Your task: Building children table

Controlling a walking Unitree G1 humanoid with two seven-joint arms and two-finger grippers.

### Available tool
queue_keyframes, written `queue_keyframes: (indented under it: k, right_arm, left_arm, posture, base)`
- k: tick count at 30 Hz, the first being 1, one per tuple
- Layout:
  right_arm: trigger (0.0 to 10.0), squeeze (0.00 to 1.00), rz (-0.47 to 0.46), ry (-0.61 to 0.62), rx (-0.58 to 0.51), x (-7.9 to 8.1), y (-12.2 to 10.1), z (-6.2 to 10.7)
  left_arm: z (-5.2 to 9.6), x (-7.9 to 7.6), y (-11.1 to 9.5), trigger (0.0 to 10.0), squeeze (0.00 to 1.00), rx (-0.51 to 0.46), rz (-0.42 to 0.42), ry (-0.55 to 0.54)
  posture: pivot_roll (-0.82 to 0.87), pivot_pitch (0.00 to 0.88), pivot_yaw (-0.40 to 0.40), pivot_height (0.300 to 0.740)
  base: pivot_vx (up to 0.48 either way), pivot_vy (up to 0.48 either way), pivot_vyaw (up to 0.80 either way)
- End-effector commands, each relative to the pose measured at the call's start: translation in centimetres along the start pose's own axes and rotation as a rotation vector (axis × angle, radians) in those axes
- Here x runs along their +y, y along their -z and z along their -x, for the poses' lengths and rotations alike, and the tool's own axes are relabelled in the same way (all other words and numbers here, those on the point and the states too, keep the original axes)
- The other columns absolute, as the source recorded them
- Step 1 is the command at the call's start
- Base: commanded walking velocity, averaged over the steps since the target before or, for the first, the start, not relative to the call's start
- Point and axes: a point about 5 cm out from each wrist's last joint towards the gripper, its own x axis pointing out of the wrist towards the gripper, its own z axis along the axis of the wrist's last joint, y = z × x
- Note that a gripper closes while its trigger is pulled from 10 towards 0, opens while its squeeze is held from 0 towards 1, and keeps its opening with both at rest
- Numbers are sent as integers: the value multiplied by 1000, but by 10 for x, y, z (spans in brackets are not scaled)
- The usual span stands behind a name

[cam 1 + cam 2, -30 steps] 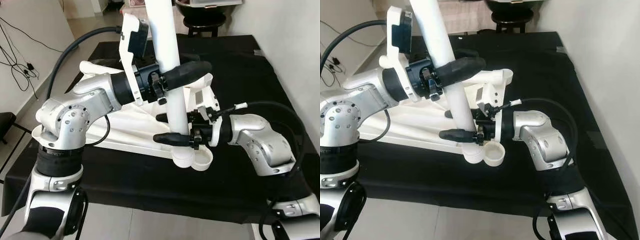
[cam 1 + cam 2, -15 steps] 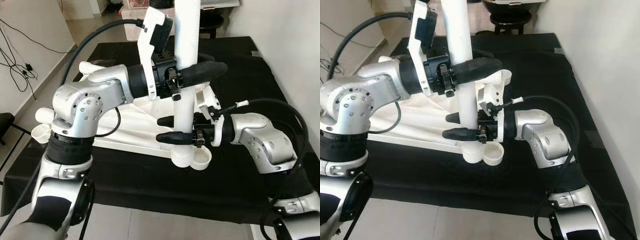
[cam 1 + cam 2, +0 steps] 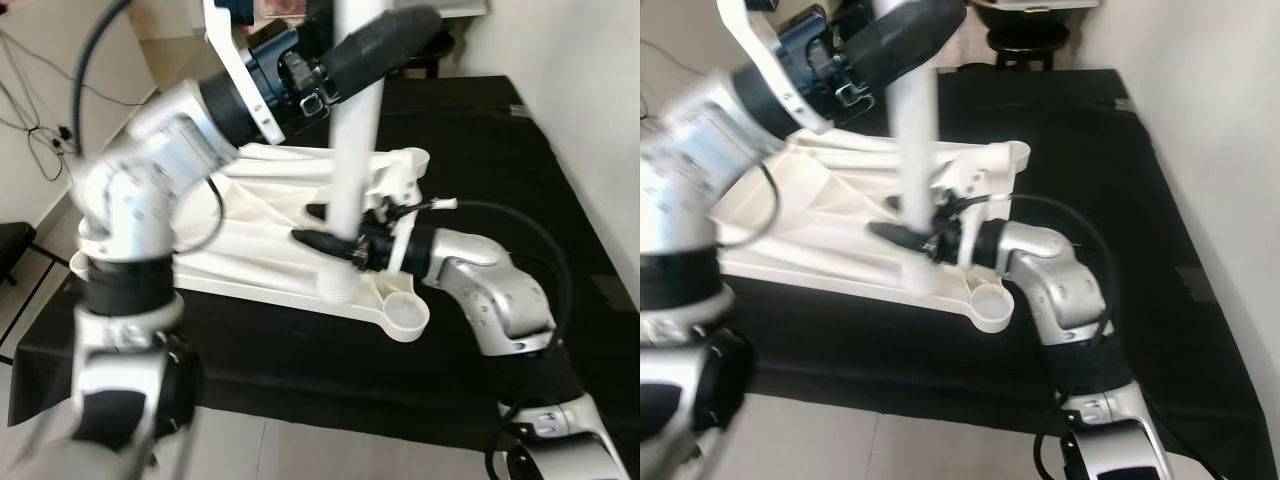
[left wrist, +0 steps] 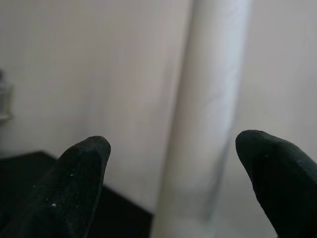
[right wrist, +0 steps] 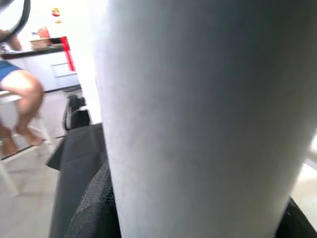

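My left end effector (image 3: 385, 45): black fingers (image 4: 79, 183), matte, faint pale specks. Between them, leg (image 3: 352, 150): plain white, no pattern. My right end effector (image 3: 322, 228): black fingers either side of same white leg. My arms (image 3: 485, 290): silver, black joints, black cables. Below right end effector, tabletop (image 3: 270, 225): white, all one tone. Under it, surface (image 3: 480, 150): covered in plain black cloth. Behind, wall (image 3: 590, 90): off-white. Floor (image 3: 40, 225): pale beige tiles. Right wrist view: red strip (image 5: 67, 52) on far white furniture.
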Motion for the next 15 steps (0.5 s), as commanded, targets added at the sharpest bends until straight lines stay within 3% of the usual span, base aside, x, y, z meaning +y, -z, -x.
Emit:
queue_keyframes:
  k: [1,2,3,4,5,6,7,8,10,12,13,15]
  right_arm:
    - [0,0,28,19,-27,1,-4,10]
    - [0,0,28,19,-27,1,-4,10]
    - [0,0,32,45,-21,0,-4,14]
    - [0,0,32,45,-21,0,-4,14]
    - [39,0,24,73,-33,-5,-6,20]
    - [9216,0,19,87,-49,-8,-9,27]
    - [9216,0,19,87,-49,-8,-9,27]
    - [10000,0,16,97,-61,-10,-11,31]
    - [10000,0,26,-2,-97,-1,-14,40]
    - [10000,0,39,-73,-105,7,-13,43]
    - [10000,0,40,-98,-96,11,-10,43]
    - [10000,0,39,-112,-90,13,-8,44]
  left_arm:
    - [26,-6,-12,10000,1000,2,-71,-86]
    - [26,-6,-12,10000,1000,2,-71,-86]
    - [40,-6,-11,10000,1000,16,-69,-147]
    - [40,-6,-11,10000,1000,16,-69,-147]
    - [58,-4,-6,10000,1000,57,-73,-205]
    - [80,-3,4,10000,1000,105,-55,-271]
    - [80,-3,4,10000,1000,105,-55,-271]
    - [95,-4,10,10000,1000,140,-41,-317]
    - [121,-14,34,10000,1000,241,-10,-395]
    - [134,-23,55,10000,1000,309,7,-442]
    - [138,-28,66,10000,596,331,28,-459]
    - [139,-32,72,10000,596,341,43,-468]
  posture:
    - [-58,213,-3,740]
    - [-58,213,-3,740]
    - [-60,218,-3,740]
    - [-60,218,-3,740]
    - [-60,232,-7,740]
    - [-55,239,-9,740]
    - [-55,239,-9,740]
    - [-55,241,-10,740]
    - [-48,252,-10,740]
    - [-47,253,-10,740]
    - [-45,254,-10,740]
    - [-45,254,-10,740]
  base:
    - [0,0,0]
    - [0,0,0]
    - [0,0,0]
    - [0,0,0]
    - [0,0,0]
    - [0,0,0]
    - [0,0,0]
    - [0,0,0]
    - [0,0,0]
    - [0,0,0]
    - [0,0,0]
    - [0,0,0]
